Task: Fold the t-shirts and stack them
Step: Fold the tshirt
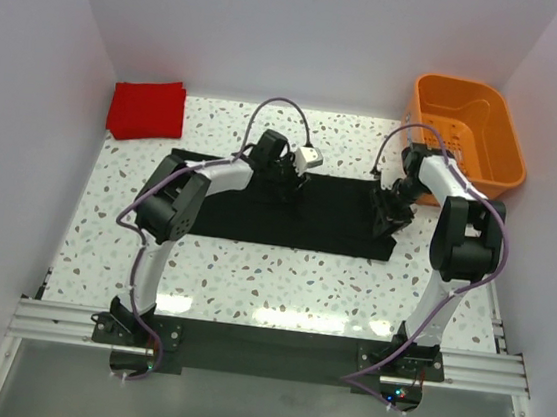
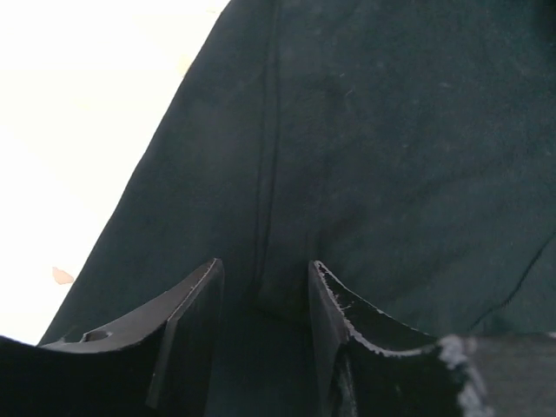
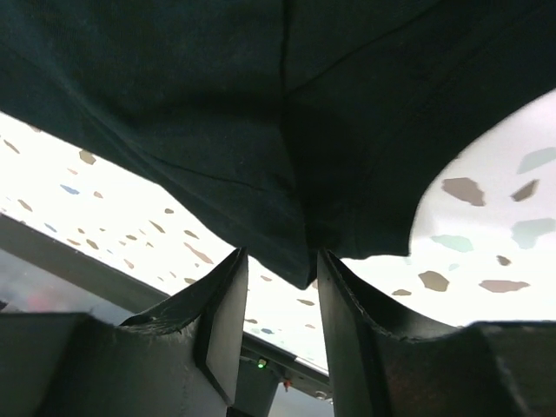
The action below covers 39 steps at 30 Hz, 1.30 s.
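The black t-shirt point(image 1: 298, 211) lies flat as a long strip across the middle of the table. My left gripper point(image 1: 286, 184) is low over its back edge. In the left wrist view point(image 2: 265, 291) the jaws stand apart, with a seam ridge of the black cloth point(image 2: 373, 156) between the tips. My right gripper point(image 1: 388, 216) is at the shirt's right end. In the right wrist view point(image 3: 278, 278) the jaws stand apart, and a corner of the black cloth point(image 3: 300, 265) dips between the fingertips. The red t-shirt point(image 1: 146, 108) lies folded at the back left.
An orange plastic basket point(image 1: 469, 130) stands at the back right, close behind the right arm. White walls close in the table on the left, back and right. The speckled tabletop point(image 1: 280, 279) shows in front of the shirt.
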Each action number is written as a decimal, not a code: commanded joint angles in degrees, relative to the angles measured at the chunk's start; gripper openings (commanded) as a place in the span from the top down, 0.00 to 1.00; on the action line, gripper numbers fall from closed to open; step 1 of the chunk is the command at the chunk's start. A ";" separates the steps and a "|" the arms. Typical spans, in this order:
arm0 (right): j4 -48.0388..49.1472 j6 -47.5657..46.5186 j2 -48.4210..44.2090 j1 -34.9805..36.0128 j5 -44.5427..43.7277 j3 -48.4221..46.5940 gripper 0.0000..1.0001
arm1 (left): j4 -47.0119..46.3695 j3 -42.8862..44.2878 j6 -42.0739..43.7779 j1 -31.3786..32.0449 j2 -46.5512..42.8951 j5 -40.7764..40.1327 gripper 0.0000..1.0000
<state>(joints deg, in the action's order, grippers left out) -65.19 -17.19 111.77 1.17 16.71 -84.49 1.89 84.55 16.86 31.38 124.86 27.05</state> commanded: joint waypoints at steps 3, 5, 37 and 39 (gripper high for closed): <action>0.23 0.23 -1.38 0.06 3.15 2.13 0.58 | 4.16 5.88 -3.23 -1.49 -2.17 8.81 0.50; 1.11 0.23 -0.33 0.06 3.94 2.57 0.59 | 4.52 6.41 -3.68 -1.58 -2.25 9.34 0.50; 16.85 -8.82 26.73 9.90 -34.72 -32.44 0.99 | 46.97 -5.53 40.95 -31.38 -20.79 -2.27 0.55; 15.19 -8.91 30.43 10.17 -35.34 -37.74 0.94 | 47.86 -8.59 45.18 -31.29 -22.63 -1.65 0.54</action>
<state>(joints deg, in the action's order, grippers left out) -56.49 -24.49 136.29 11.49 -15.11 -115.66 44.80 78.63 50.76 -0.21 107.24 24.80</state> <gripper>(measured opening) 0.041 0.457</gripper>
